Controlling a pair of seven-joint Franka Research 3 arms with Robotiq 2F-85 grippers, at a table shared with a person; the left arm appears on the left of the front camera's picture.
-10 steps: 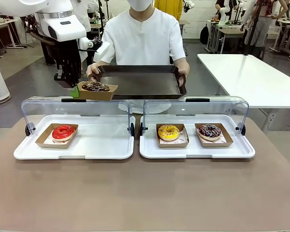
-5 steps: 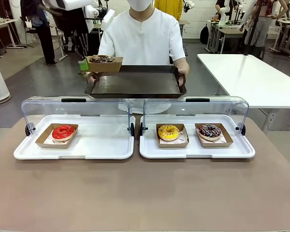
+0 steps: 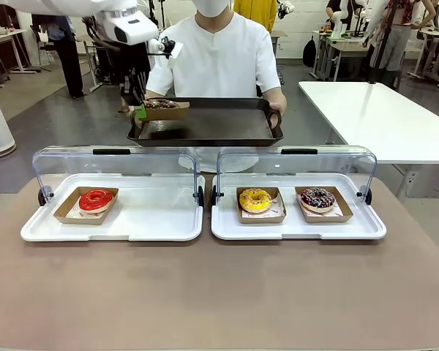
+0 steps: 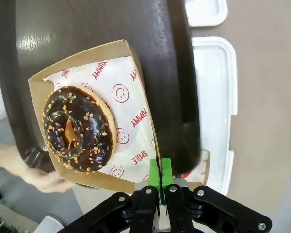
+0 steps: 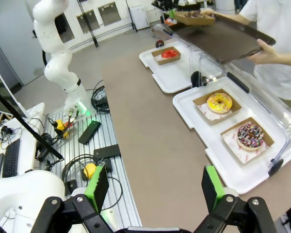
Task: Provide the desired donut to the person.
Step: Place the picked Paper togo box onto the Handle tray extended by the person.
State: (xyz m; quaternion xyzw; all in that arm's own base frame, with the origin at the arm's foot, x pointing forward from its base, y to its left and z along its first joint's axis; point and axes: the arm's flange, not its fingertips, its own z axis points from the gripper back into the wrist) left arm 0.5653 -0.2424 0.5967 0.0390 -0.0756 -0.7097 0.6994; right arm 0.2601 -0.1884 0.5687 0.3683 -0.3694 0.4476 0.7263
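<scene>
1. Front view: the left gripper [image 3: 140, 112] holds a cardboard box [image 3: 165, 112] at the far left corner of the dark serving tray [image 3: 205, 126], which the person [image 3: 216, 58] in the white T-shirt grips at both ends.
2. Left wrist view: the green pads [image 4: 166, 170] of the left gripper [image 4: 160, 171] pinch one side wall of the cardboard box [image 4: 82, 57]. The chocolate donut [image 4: 79, 128] with nut crumbs lies inside on printed paper, toward the wall opposite the pinch.
3. Whether the box floor touches the serving tray [image 4: 170, 73] cannot be told. Its pinched side appears to overhang the tray's rim, close to the person's hand [image 4: 42, 181].
4. Right wrist view: the right gripper [image 5: 155, 187] hangs over the robot's side of the table, jaws spread and empty.
5. Hazards, as judged:
   - Release at this position may let the box tip off the rim, since part of it seems unsupported.
   - A single-wall pinch may bend the cardboard, so the donut could slide.
   - Pressing down may tilt the hand-held tray.
   - Any shift by the person could move the rim under the box.
</scene>
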